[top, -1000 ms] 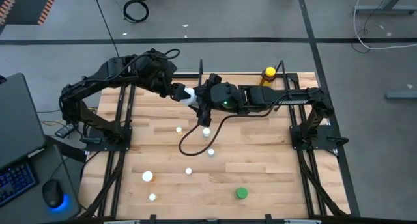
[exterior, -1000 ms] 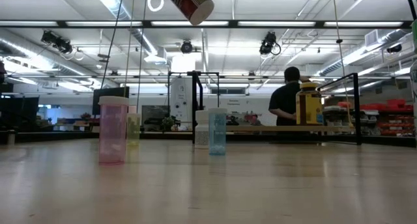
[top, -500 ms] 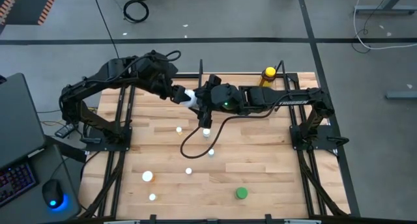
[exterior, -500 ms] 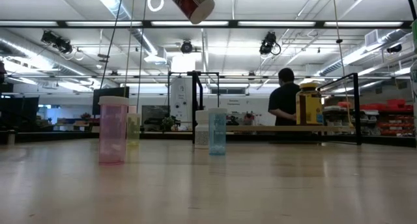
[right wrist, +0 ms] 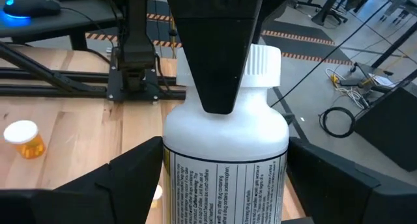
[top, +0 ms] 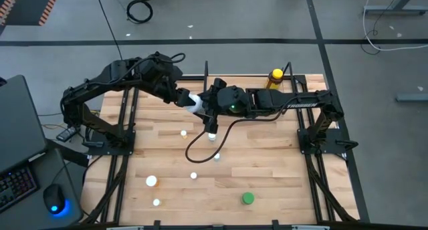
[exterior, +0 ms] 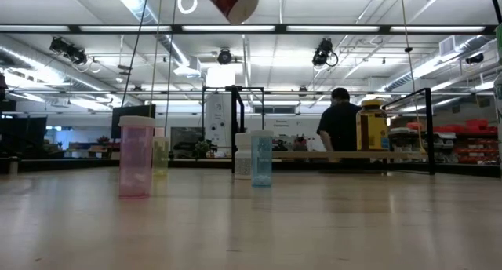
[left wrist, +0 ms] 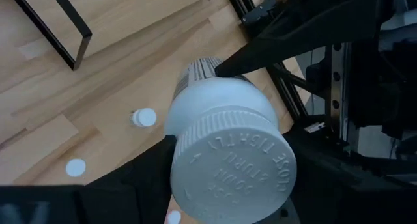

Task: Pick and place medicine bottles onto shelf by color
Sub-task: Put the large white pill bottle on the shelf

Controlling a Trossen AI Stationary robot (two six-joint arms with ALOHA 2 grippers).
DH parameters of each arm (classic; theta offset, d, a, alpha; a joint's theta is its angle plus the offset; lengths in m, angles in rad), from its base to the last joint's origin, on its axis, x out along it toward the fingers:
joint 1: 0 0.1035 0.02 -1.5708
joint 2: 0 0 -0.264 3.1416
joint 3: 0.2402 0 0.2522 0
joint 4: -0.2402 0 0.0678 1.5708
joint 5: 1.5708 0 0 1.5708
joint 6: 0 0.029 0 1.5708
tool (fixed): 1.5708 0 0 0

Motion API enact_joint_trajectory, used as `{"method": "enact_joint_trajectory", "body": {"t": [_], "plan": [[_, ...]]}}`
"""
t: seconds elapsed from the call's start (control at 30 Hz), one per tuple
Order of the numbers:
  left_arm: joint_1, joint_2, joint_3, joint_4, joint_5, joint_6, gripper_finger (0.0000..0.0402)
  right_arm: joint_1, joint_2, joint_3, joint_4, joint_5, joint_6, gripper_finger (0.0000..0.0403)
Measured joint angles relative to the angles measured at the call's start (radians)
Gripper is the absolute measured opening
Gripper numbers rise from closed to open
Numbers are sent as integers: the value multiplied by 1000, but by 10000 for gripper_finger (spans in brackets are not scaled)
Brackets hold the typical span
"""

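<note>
Two grippers meet on one large white bottle (top: 196, 103) held in the air above the table (top: 267, 163), near its far edge: a handover looks underway. The left gripper (left wrist: 195, 185) clamps the cap end, while the right gripper (right wrist: 221, 178) is closed around the labelled body. Next, presumably, the left lets go.
</note>
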Motion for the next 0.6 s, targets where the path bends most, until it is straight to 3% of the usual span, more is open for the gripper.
{"method": "enact_joint_trajectory", "body": {"t": [0.6], "plan": [[-32,-1,0,-25,81,-42,250,40,3,0,13,-2,36,326]]}}
